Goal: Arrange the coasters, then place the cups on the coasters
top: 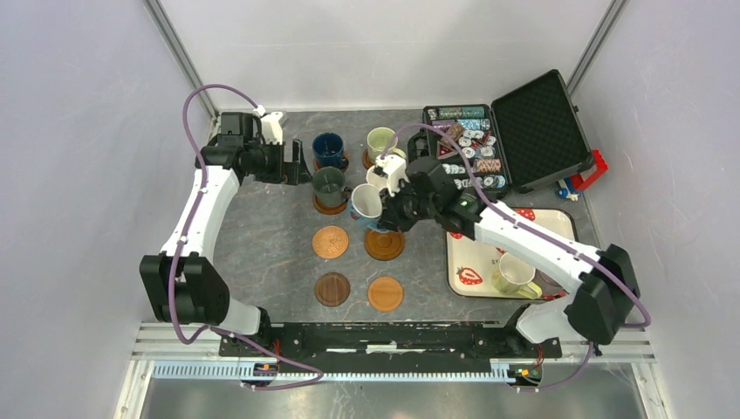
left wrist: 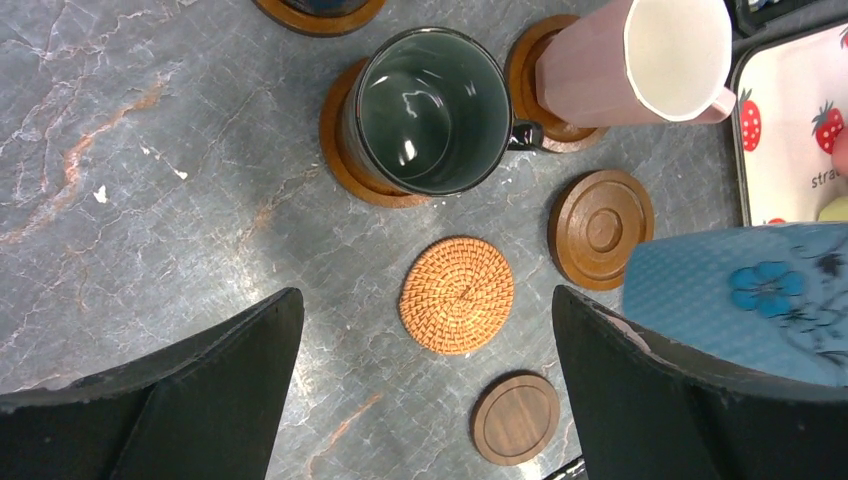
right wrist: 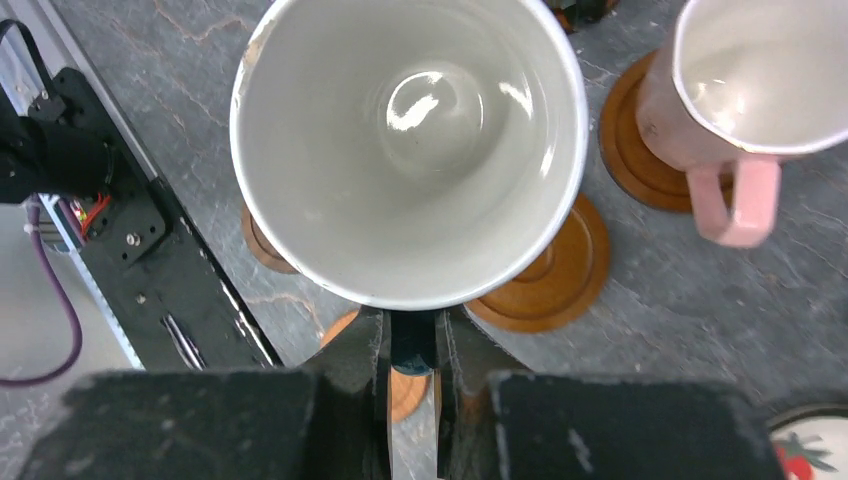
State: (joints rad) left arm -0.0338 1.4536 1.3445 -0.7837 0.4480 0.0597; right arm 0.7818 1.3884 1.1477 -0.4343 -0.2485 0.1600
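While the right gripper is squeezing shut on the handle of the light blue cup, it is holding the cup up in the air. The cup is hanging a bit tipped, with its mouth up. An empty orange-brown coaster is peeking out from under the cup's edge, a little toward the arm bases, so the cup is not quite over it. The left gripper is gaping wide open, farther off, beside the grey-green cup.
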